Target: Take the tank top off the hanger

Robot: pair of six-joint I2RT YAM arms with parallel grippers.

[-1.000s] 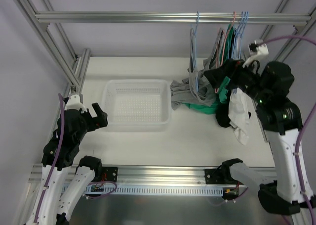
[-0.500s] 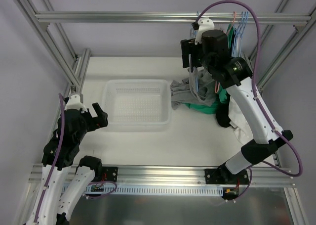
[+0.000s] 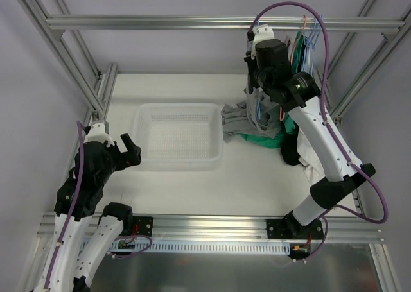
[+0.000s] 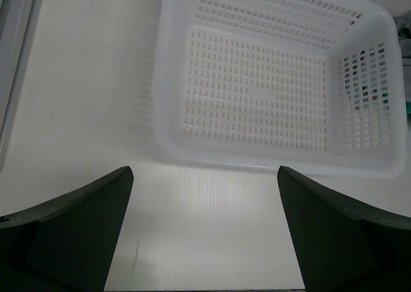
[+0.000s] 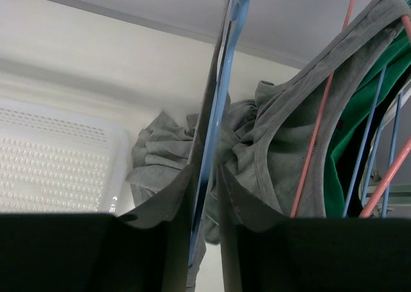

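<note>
My right claw (image 5: 204, 234) nips the hanger (image 5: 221, 93), upper right of the top view.
The hanger stands upright in it, with the tank top (image 5: 276, 151) hanging along its left side; left claw (image 4: 205, 240) spread, well apart.

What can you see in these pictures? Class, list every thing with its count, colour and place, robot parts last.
basket: one, white, on the table, left of the clothes
clothes pile: one, grey and green, on the table right of the basket
blue hanger: one, blue, hanging from the rail
grey tank top: one, grey, on the blue hanger
other hangers: several (exact count unclear), pink and blue, right of the blue hanger
green garment: one, green, among those hangers
rail: one, silver, across the top
table: one, white, below
left gripper: one, black, open, by the basket's left side
right gripper: one, black, closed on the blue hanger and grey fabric
</note>
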